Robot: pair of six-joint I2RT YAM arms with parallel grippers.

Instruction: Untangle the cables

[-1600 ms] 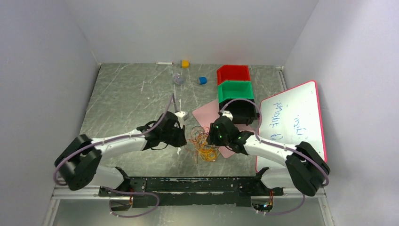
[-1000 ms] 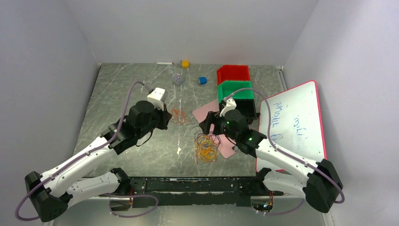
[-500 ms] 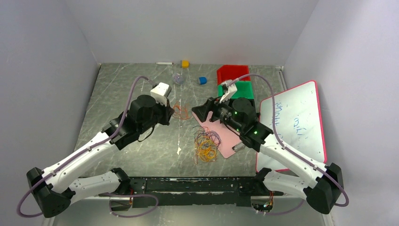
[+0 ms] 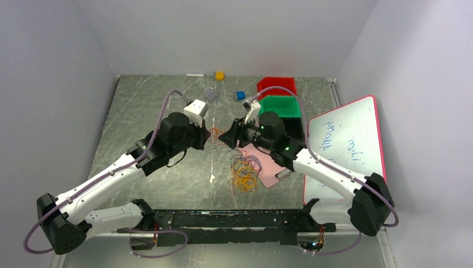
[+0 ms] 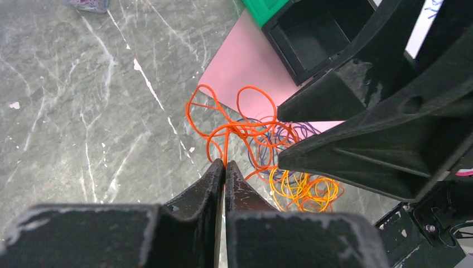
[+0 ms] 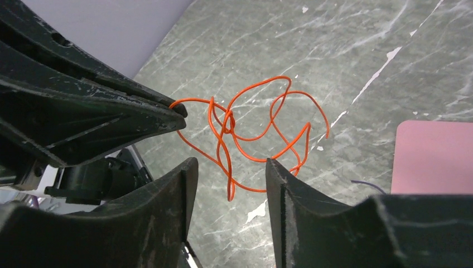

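While the left fingers point(image 5: 207, 181) stand pressed together on one strand of an orange cable cluster point(image 6: 227, 124), holding it clear above the table point(image 4: 150, 106), the right fingers point(image 6: 173, 190) sit spread either side of its dangling lower loops, with no contact showing. Separating this clump looks like the step in hand. Next, the right fingers probably need to pinch one loop and draw it off the knot. Other orange, yellow and purple cables point(image 4: 244, 173) lie heaped at the pink sheet's point(image 4: 269, 167) edge.

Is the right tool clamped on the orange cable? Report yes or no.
No: the right tool stands open, and the orange cable hangs pinched in the left tool.
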